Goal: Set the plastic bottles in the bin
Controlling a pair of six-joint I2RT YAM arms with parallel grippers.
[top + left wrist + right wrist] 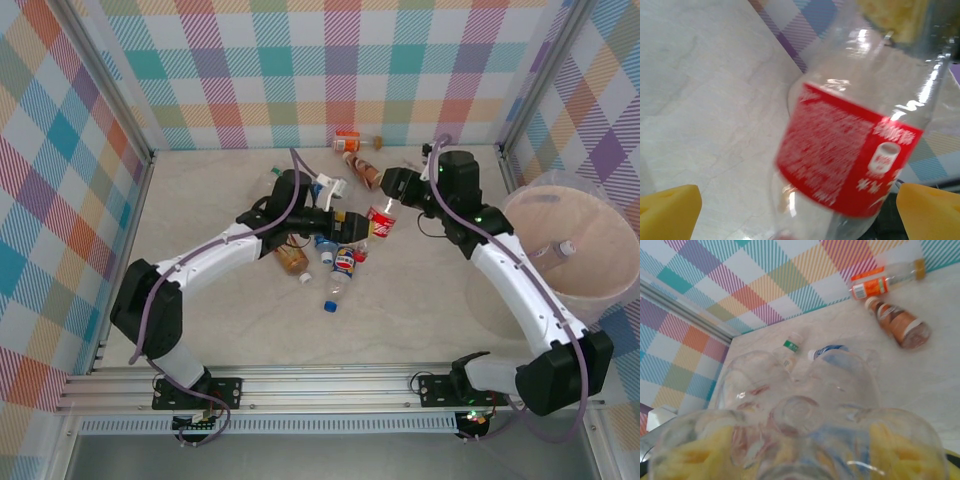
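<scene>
The task looks barely begun. One small bottle [556, 250] lies inside the bin [600, 215], which stands well off to the outer side of the right pincer [800, 455], past its forearm. That pincer is about half open, stopped around a red-labelled bottle [840, 155], and its yellow pads show through the clear plastic on either side. The left pincer [799, 215] stands wide, with a finger on each side of the same bottle. The bottle seems to hang from the right pincer alone, though the blur leaves a light touch possible.

Just below and behind the left pincer, a loose heap [345, 262] of four or five bottles waits on the table [200, 200]. Beyond the right pincer, toward the back wall, lie an orange-labelled bottle [875, 286] and a brown bottle [900, 325]. A green-labelled bottle [790, 347] sits further to their side. All of these remain to be carried over.

The tabletop is pale and faintly marbled, with a soft sheen. Pastel plaid panels [300, 60] close in three sides, and a metal rail [320, 385] runs along the near edge under the arm bases.
</scene>
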